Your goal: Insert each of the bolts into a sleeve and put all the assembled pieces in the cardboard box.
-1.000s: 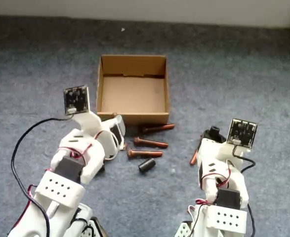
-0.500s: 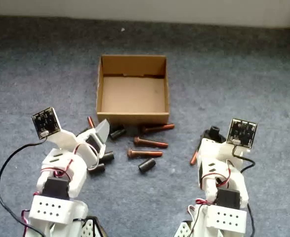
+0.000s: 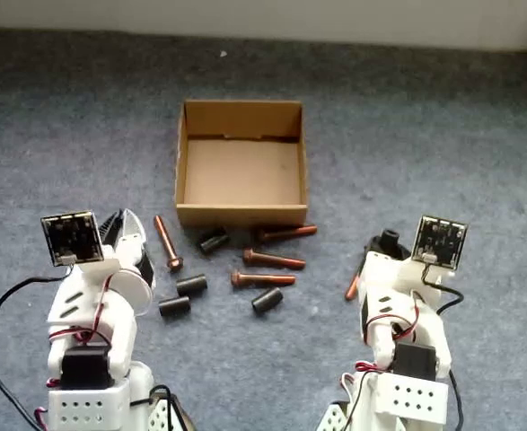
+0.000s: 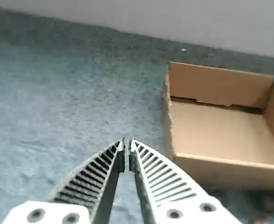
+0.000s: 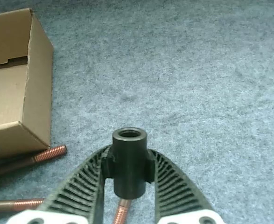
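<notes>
Left gripper [image 4: 126, 145]: fingers clenched tip to tip, over carpet [image 3: 443, 135] near the box [image 3: 241, 215] front-left corner.
Right gripper [image 5: 129, 156]: grasping an upright sleeve [image 5: 129, 161], one bolt [image 5: 122, 210] under it.
Loose: four bolts [image 3: 274, 260] and four sleeves [image 3: 191, 285], between the box front wall and the arms.
Box: open side up, one bolt just beside its front wall.

Tan cardboard box [image 3: 241, 215], copper bolts [image 3: 263, 279], black sleeves [image 3: 191, 285] (likewise the sleeve [image 5: 129, 161] in the right gripper [image 5: 129, 154], whose fingers [image 5: 78, 191] are dark, ribbed), speckled blue-grey carpet [image 3: 443, 135], white arms [image 3: 88, 314].
</notes>
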